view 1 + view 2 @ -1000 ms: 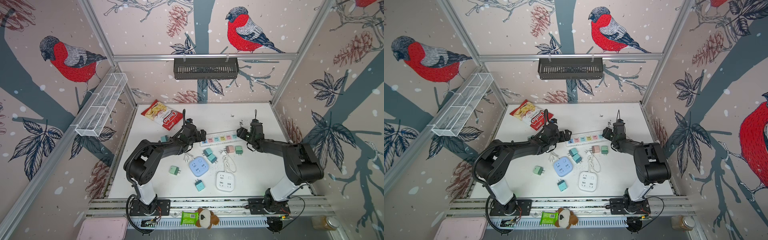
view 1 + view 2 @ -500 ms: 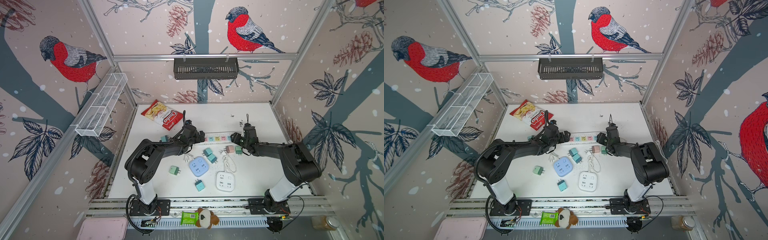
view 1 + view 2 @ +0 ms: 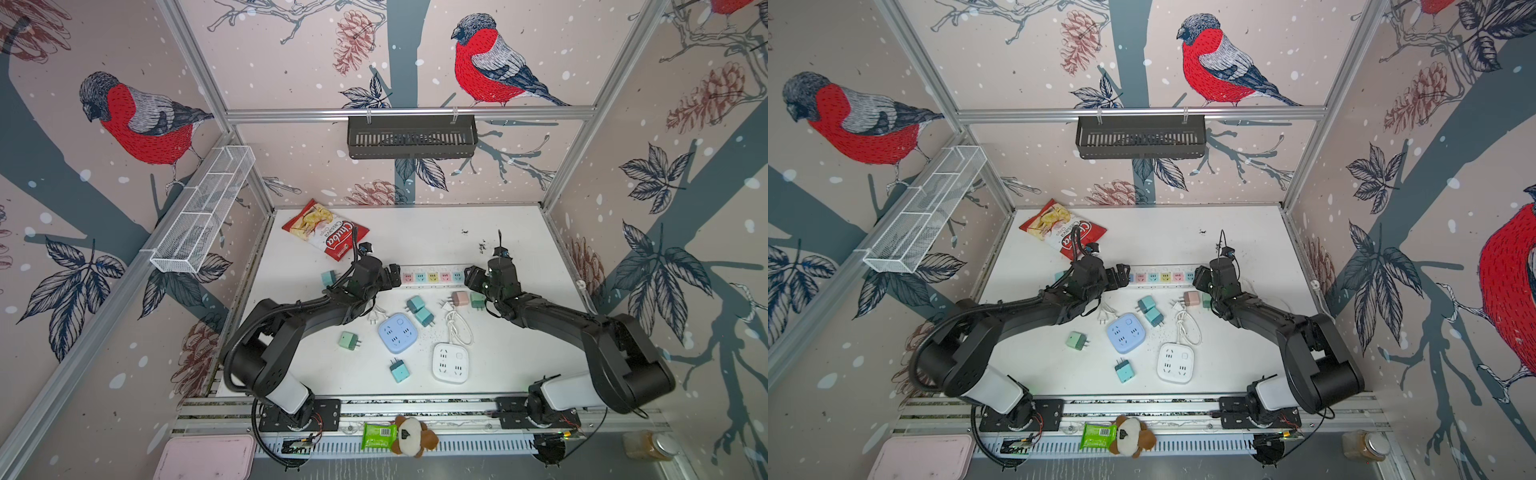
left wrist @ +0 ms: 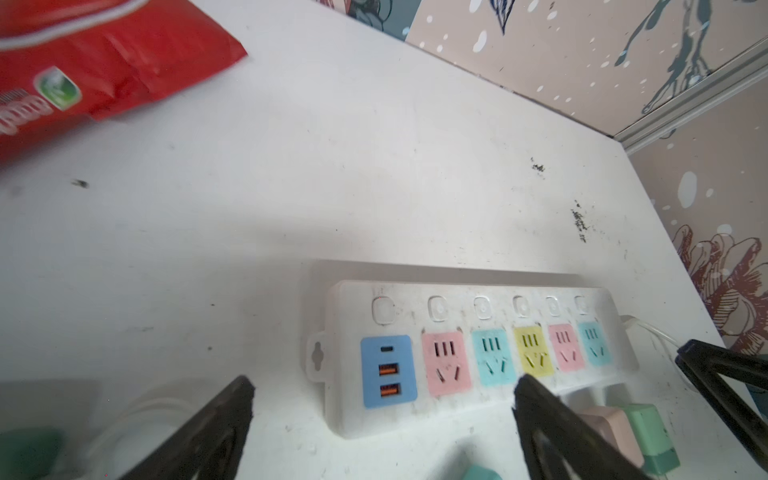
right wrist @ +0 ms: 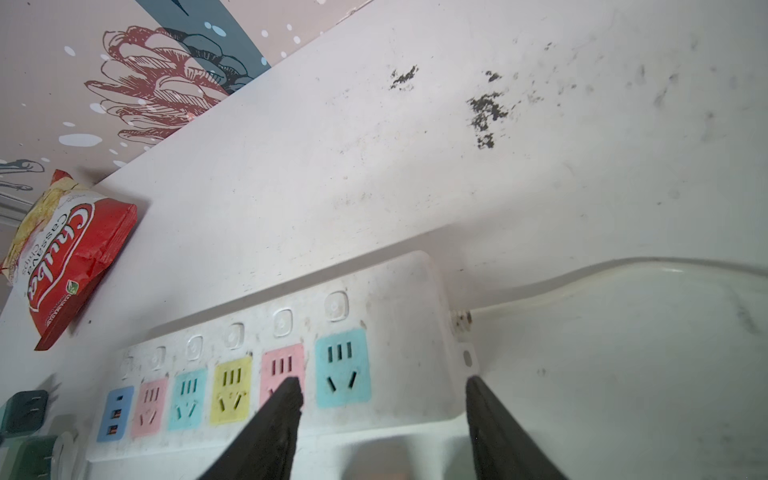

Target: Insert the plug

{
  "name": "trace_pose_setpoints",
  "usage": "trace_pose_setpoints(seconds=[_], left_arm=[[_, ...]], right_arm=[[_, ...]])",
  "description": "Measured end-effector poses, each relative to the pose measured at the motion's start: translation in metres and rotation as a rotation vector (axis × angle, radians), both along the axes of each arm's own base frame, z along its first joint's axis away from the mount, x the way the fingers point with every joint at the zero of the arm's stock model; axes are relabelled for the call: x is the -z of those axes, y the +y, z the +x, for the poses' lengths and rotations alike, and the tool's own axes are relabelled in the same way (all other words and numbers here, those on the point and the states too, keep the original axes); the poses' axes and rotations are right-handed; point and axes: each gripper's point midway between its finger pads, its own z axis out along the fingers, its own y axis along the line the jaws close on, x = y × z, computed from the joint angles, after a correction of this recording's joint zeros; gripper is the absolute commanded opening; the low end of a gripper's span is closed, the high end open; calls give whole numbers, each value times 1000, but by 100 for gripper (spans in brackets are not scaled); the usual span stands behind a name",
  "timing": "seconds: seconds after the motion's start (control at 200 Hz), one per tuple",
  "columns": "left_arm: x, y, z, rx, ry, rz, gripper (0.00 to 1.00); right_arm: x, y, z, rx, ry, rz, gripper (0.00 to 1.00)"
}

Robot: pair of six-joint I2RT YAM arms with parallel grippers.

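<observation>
The power strip (image 3: 432, 276) turned level; right claw (image 5: 382, 384) narrowed.

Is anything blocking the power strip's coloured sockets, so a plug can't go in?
Nothing is plugged in: all five sockets on the power strip stand empty. The left gripper hangs over the blue USB end and the right gripper, part open, over the end teal socket; the pink plug lies beside the strip.

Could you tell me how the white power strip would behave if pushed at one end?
The power strip looks rigid, so should move as one piece. Lying long on the smooth table, it would probably pivot. Its cord may resist.
</observation>
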Motion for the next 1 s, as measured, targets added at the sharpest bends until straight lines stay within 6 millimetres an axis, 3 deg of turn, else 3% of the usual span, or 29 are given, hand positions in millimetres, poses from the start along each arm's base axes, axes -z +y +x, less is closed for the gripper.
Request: trace_pose_setpoints(seconds=[0.23, 0.32, 0.41, 0.6, 0.816, 1.001], left_arm=[[-64, 65, -36, -161, -228, 24, 97], [-78, 92, -51, -233, -298, 58, 97], [-87, 116, -66, -292, -351, 86, 97], [-75, 152, -92, -384, -389, 142, 98], [-28, 178, -109, -453, -369, 220, 98], [-33, 179, -108, -471, -380, 197, 98]], right_arm=[[-1, 23, -46, -48, -14, -56, 56], [-5, 27, -61, -57, -36, -67, 56], [-4, 16, -71, -19, -49, -78, 56], [3, -12, -87, 63, -61, -101, 58], [21, -27, -87, 111, -13, -130, 59], [46, -32, -74, 110, 86, -154, 55]])
